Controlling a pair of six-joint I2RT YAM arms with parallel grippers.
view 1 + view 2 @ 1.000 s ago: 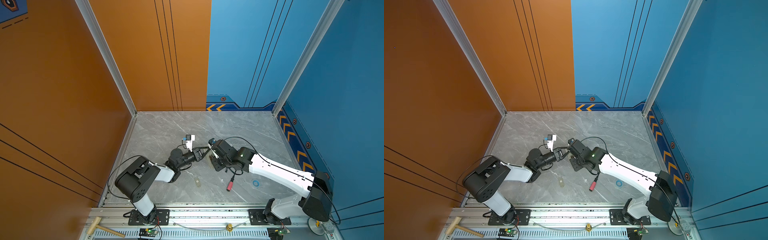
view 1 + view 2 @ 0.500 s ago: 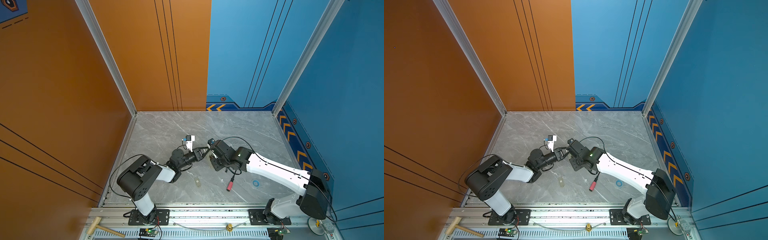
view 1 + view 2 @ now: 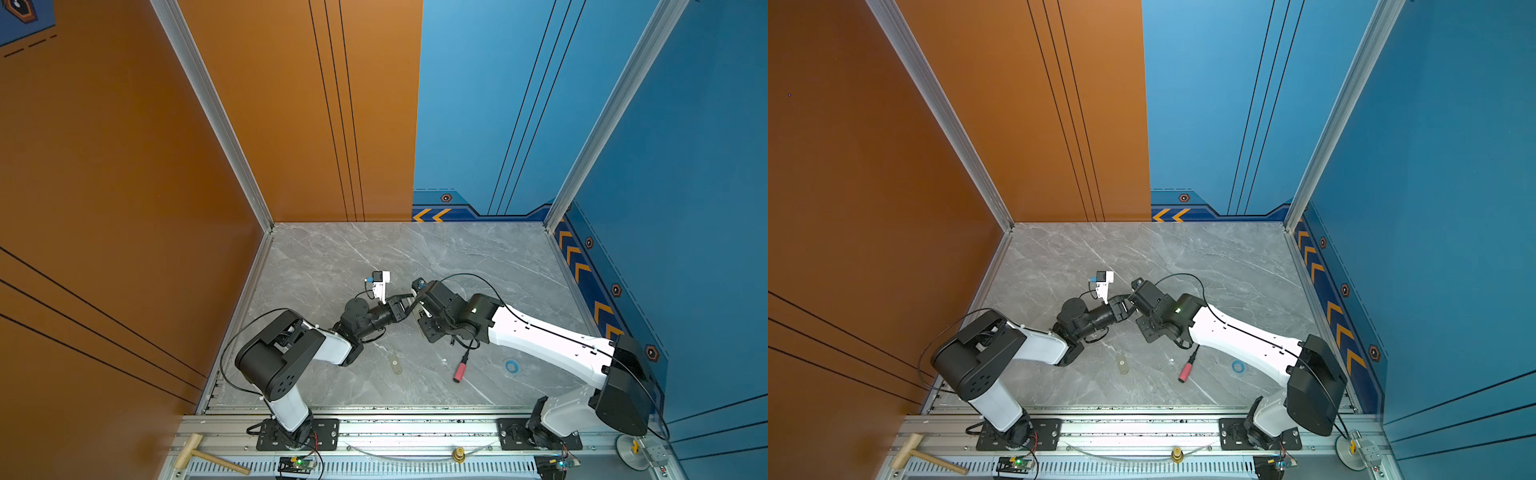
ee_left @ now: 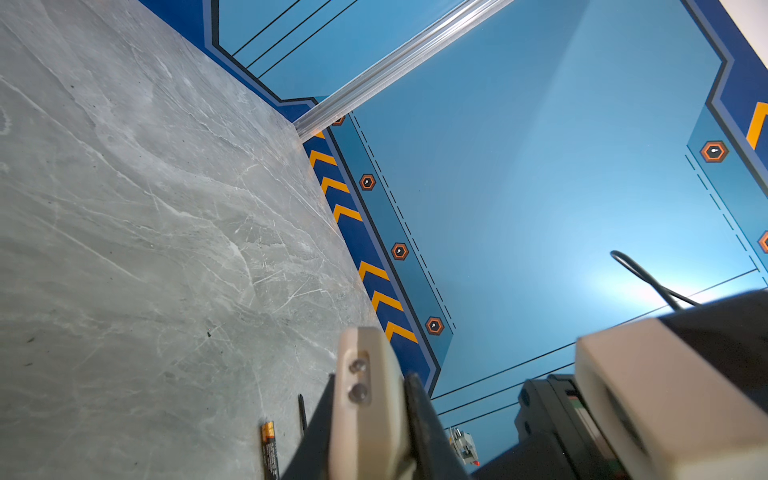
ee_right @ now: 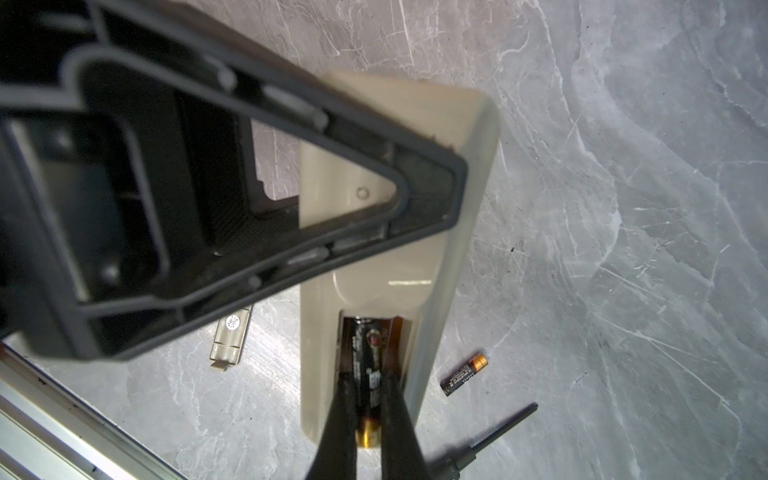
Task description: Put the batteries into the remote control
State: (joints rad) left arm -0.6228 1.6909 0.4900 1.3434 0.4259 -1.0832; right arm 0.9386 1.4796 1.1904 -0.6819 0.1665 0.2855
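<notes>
Both top views are looking steeply down from high at the front, taking in the whole tabletop (image 3: pixel 457 257) and both arms. The left wrist camera is skimming low across the marble toward the blue wall (image 4: pixel 540 166). The right wrist camera is peering down, close over the remote (image 5: pixel 415 270); both wrist views are sharing one loose battery (image 5: pixel 464 374).

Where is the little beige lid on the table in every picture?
In a top view: the small beige plastic battery lid lies on the grey table, left of the pink-handled screwdriver.
In a top view: same spot, left of that screwdriver.
Left wrist: not in it.
Right wrist: beside the beige remote control.
Shared landmark: the screwdriver; wrist views show only its black shaft.
</notes>
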